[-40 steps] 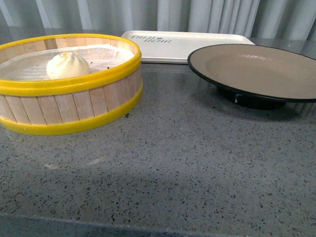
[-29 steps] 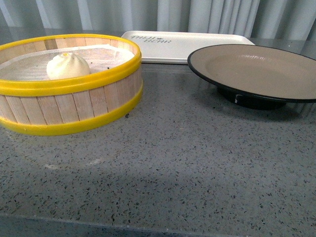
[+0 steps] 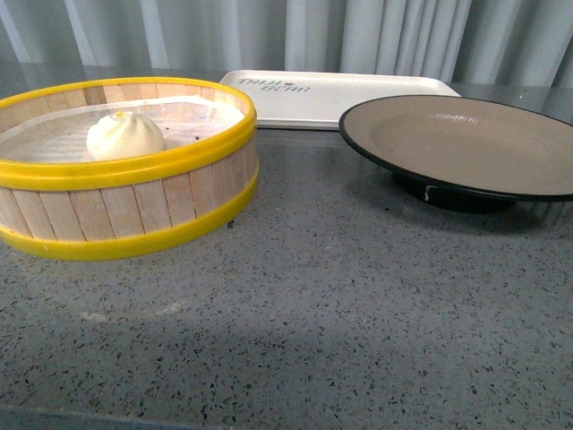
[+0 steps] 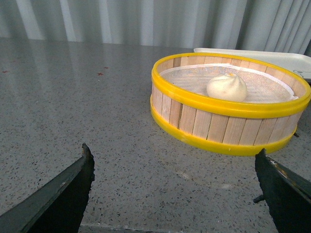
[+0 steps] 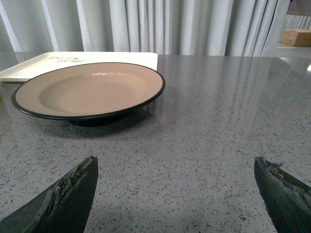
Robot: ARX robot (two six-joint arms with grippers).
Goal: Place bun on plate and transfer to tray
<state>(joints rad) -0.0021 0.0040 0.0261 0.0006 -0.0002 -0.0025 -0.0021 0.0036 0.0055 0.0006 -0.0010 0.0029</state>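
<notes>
The cream-white bun (image 3: 124,135) rests on white cloth inside a yellow-rimmed wooden steamer basket (image 3: 134,210) at the left of the front view; the left wrist view has the bun (image 4: 226,88) too. A tan plate (image 3: 466,143) with a black rim stands at the right, empty. Behind both lies the off-white tray (image 3: 331,90) with grey lettering. My left gripper (image 4: 174,160) is open over bare counter, short of the basket (image 4: 218,128). Well short of the plate (image 5: 90,90), my right gripper (image 5: 176,162) is open and holds nothing. Neither arm appears in the front view.
Grey speckled stone counter (image 3: 340,305) spreads in front of the basket and plate. Pale pleated curtains (image 3: 295,36) hang behind the table. A cardboard box (image 5: 297,37) sits far off in the right wrist view.
The whole front view has shifted slightly: basket, plate and tray sit a little lower in the picture than before. The objects keep their places relative to each other.
</notes>
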